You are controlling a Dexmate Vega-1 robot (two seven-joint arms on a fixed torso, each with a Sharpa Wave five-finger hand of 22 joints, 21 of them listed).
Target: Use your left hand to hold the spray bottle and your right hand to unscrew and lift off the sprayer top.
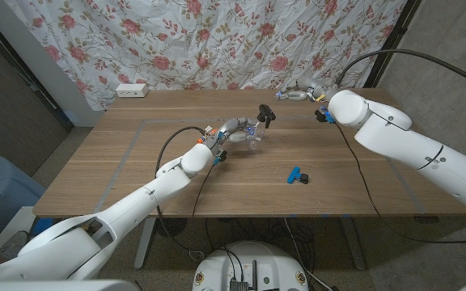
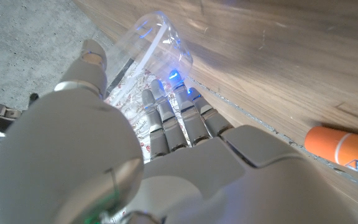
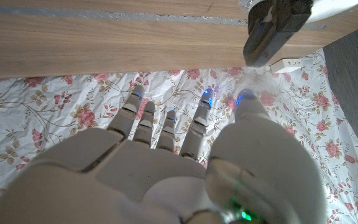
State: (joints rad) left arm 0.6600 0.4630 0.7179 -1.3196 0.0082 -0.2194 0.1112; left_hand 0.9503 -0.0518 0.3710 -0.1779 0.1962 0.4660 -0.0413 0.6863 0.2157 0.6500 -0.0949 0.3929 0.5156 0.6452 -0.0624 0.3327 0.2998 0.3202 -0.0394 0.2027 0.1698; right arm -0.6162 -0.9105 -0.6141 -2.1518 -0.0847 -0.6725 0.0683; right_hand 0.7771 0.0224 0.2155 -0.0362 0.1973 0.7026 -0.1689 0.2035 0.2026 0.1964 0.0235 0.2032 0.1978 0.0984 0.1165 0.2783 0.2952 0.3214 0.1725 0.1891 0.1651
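Item: spray bottle [image 1: 247, 132], clear plastic, near the middle of the wooden table [image 1: 120, 174], slightly toward the far side. In the head view its black sprayer top [image 1: 265, 114] sits at the bottle's right end, still on. The left wrist view shows the clear body [image 2: 148, 50] as thin and see-through, catching blue light from the fingertips; it looks light and likely to flex under a firm squeeze.

Left hand [image 1: 235, 134]: wrapped around the bottle body, fingers [image 2: 173, 115] curled against the clear wall with the thumb on the other side. Bottle is held; whether it is lifted clear of the table I cannot tell.

Right hand [image 1: 306, 94]: at the far side of the table, right of the bottle and apart from it. In the right wrist view its fingers [image 3: 166, 127] are spread and straight, holding nothing.

Step in hand, as judged: holding is done; unscrewing has not begun. The next move calls for the right hand to travel left and nearer to the sprayer top, close around its collar, and twist while the left hand keeps the body from turning.

Other items: blue clip-like object [image 1: 297, 175] on the near right; orange cylinder [image 2: 344, 149] on the table; white power strip [image 1: 132, 90] at the far left edge.
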